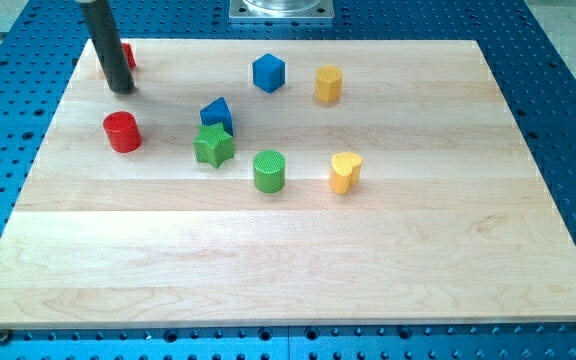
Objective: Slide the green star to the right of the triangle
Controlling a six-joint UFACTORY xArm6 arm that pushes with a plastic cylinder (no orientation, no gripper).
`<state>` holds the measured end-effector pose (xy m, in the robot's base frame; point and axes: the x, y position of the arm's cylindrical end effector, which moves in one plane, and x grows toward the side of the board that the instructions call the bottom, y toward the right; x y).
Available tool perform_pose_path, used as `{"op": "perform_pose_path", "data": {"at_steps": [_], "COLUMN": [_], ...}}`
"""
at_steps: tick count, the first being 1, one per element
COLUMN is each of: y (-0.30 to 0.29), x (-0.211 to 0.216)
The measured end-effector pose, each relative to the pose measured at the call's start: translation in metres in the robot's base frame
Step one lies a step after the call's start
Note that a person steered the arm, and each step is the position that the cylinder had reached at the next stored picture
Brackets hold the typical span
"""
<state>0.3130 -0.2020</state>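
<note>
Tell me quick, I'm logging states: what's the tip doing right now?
My tip: no gripper, holding nothing; above the red cylinder, left of the green star, touching neither.

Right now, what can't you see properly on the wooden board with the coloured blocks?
- Red block at the view's top left: mostly hidden behind my dark rod, so its shape is unclear.
- My tip shows; the rod's upper part is cut off by the view's top edge.
- Blue triangle: its lower front is covered by the green star.

No readable text anywhere

No letters, numbers, labels or brand marks can be read on the wooden board [288, 260], from edge to edge and corner to corner, nor on any of the coloured blocks upon it.
</note>
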Motion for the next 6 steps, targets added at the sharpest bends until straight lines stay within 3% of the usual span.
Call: {"op": "perform_pose_path", "data": {"at_steps": [1, 3, 4, 5, 6], "y": [0.027, 0.045, 0.047, 0.047, 0.086], "x": [0.025, 0.025, 0.045, 0.09, 0.118]}}
